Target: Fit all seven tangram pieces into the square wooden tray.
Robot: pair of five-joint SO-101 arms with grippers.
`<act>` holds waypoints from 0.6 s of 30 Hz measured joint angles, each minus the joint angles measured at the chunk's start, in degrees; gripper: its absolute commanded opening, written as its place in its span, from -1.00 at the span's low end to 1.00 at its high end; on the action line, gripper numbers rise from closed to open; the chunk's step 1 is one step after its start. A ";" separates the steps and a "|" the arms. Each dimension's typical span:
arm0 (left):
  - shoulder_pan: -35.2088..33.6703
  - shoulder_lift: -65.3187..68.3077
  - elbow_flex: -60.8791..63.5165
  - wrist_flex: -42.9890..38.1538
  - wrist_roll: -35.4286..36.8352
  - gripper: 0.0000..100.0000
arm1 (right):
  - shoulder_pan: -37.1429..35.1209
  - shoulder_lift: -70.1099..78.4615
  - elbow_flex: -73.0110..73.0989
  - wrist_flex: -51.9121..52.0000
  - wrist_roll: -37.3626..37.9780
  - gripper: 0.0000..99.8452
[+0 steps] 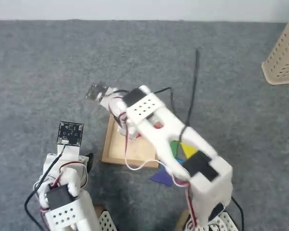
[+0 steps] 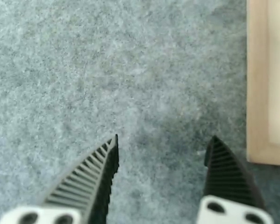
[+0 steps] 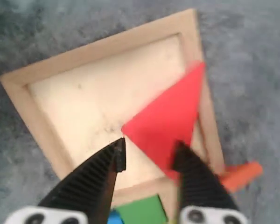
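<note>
The square wooden tray (image 3: 102, 44) lies on grey carpet and holds a red triangle (image 3: 165, 114). The triangle sits tilted, with one edge over the tray's rim. My right gripper (image 3: 149, 151) hangs open above it. One finger overlaps the triangle's near corner, and a small gap separates the other finger from its edge. An orange piece (image 3: 240, 175), a green piece (image 3: 142, 210) and a blue piece (image 3: 114, 217) lie just outside the tray. From above, the right arm covers much of the tray (image 1: 111, 144). My left gripper (image 2: 163, 140) is open over bare carpet beside the tray's edge (image 2: 266, 93).
Yellow (image 1: 188, 150), green (image 1: 175, 146) and purple (image 1: 161, 177) pieces lie by the tray's near right side, partly under the right arm. A beige perforated basket (image 1: 284, 53) stands at the back right. A black cable (image 1: 195, 82) stands up off the right arm, to the right of the tray.
</note>
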 measured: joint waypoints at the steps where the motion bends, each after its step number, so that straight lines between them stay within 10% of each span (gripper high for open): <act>1: -0.09 0.00 0.00 0.00 0.00 -0.44 | 1.14 -2.46 1.58 0.26 -1.05 -0.85; 18: -0.26 0.00 0.00 0.00 0.00 -0.44 | 5.45 -34.11 33.76 -14.86 -3.43 -0.85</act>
